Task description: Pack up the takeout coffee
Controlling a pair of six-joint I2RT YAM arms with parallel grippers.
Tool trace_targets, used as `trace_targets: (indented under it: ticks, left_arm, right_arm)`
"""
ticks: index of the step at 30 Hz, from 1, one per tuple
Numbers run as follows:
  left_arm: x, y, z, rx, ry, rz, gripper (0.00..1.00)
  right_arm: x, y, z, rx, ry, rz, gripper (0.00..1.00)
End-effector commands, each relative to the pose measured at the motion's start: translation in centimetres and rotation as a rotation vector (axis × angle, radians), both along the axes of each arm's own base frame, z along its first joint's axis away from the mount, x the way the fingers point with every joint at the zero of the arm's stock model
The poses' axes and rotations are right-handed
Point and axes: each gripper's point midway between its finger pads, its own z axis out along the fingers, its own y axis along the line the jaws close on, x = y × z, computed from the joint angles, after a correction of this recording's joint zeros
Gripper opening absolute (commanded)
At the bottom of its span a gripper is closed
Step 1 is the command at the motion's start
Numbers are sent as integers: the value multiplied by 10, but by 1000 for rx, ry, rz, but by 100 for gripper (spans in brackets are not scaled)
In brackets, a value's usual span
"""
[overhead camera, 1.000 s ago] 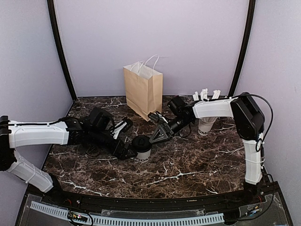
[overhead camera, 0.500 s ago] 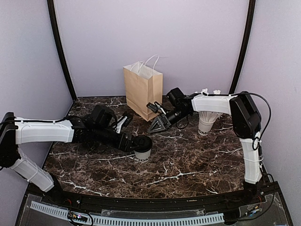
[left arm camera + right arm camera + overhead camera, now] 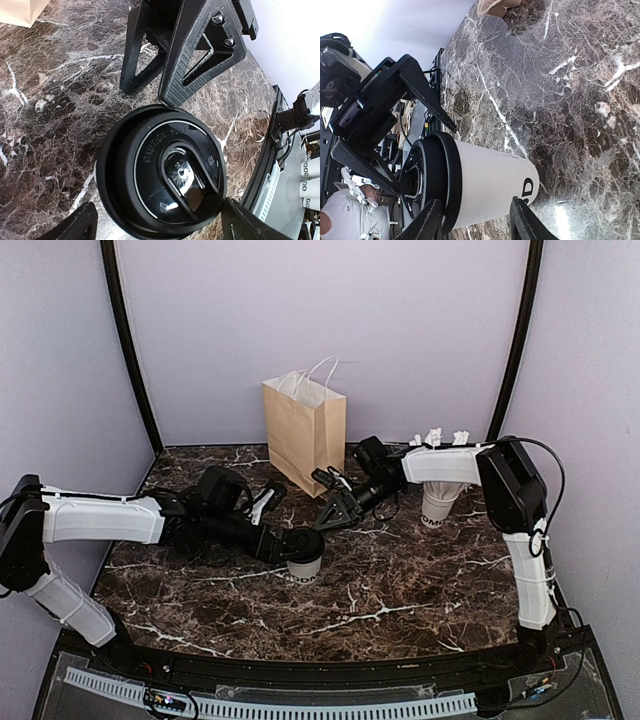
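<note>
Now your left gripper [image 3: 296, 543] has slid wide fingers around the takeout coffee [image 3: 305, 568]; your right gripper [image 3: 333, 512] has backed off, narrowing and empty. Gripping looks next.

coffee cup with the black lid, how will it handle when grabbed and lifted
Likely crushable if squeezed hard: the coffee cup has white paper walls. It may tip if pushed high, since it tapers to a narrower base. Lifting by the black lid might pop it off; it only caps the rim.

Left pincer [image 3: 296, 544] now astride takeout coffee [image 3: 304, 567]
</note>
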Motion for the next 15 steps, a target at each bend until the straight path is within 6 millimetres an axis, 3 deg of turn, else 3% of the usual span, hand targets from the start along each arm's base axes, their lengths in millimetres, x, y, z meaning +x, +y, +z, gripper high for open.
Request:
trace_targets:
  ticks: [1,5,15]
  left_arm:
    - [-2,5,-3,10,-18,-18,90]
    - [-6,6,14,-49,-69,-24,94]
    - [-1,11,-14,3,-34,8,90]
  right_arm:
    - [-5,-2,-1,19,34,10,48]
    - [-8,-3,1,30,54,12,50]
    - [-11,-4,-8,17,77,10,52]
